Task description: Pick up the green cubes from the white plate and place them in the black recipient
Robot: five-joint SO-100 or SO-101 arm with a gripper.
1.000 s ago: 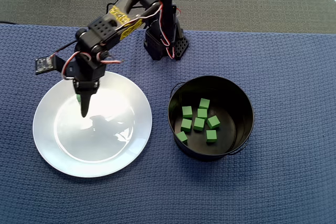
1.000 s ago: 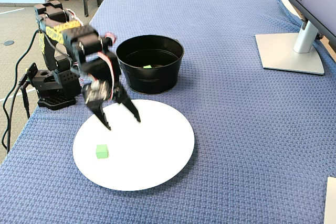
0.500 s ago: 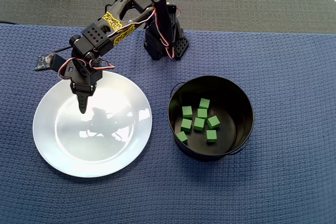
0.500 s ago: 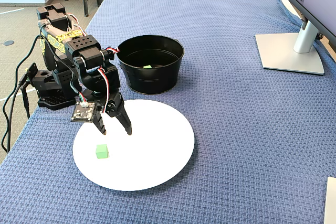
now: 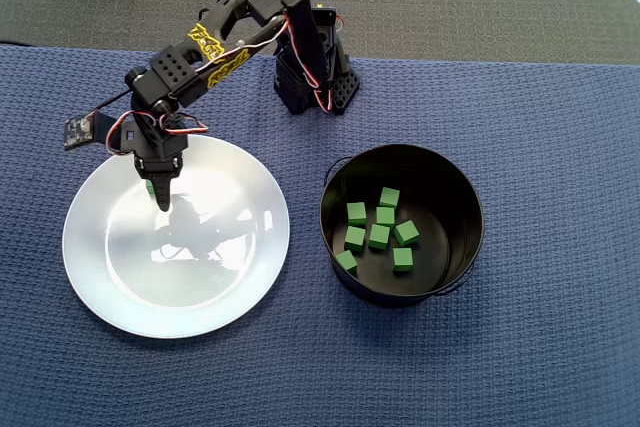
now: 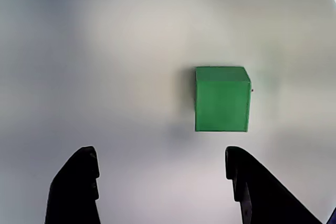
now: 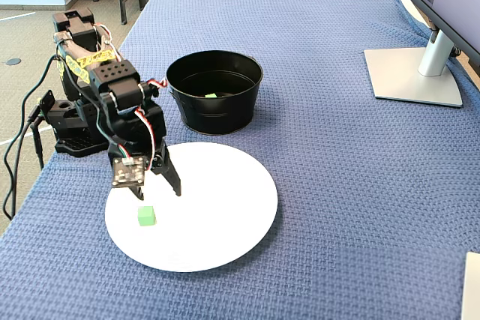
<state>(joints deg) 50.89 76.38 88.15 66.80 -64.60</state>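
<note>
One green cube [image 7: 146, 216] lies on the white plate [image 7: 225, 215], near its left edge in the fixed view. My gripper [image 7: 159, 191] hangs open just above and behind it, touching nothing. In the wrist view the cube [image 6: 222, 98] sits on the plate [image 6: 105, 51] ahead of the right fingertip, and the gripper [image 6: 160, 156] has nothing between its jaws. From overhead the gripper [image 5: 160, 197] covers most of that cube on the plate [image 5: 220, 277]. The black recipient [image 5: 402, 224] to the right holds several green cubes [image 5: 379, 236].
The arm's base [image 5: 315, 82] stands at the blue cloth's far edge, between plate and pot. In the fixed view the black pot [image 7: 214, 91] is behind the plate, and a monitor stand [image 7: 416, 73] is at the far right. A white object [image 7: 472, 286] is at the bottom right corner.
The gripper has swung toward the plate's left edge and come down closer to the lone cube. Its jaws have stayed open. The cubes have not moved.
</note>
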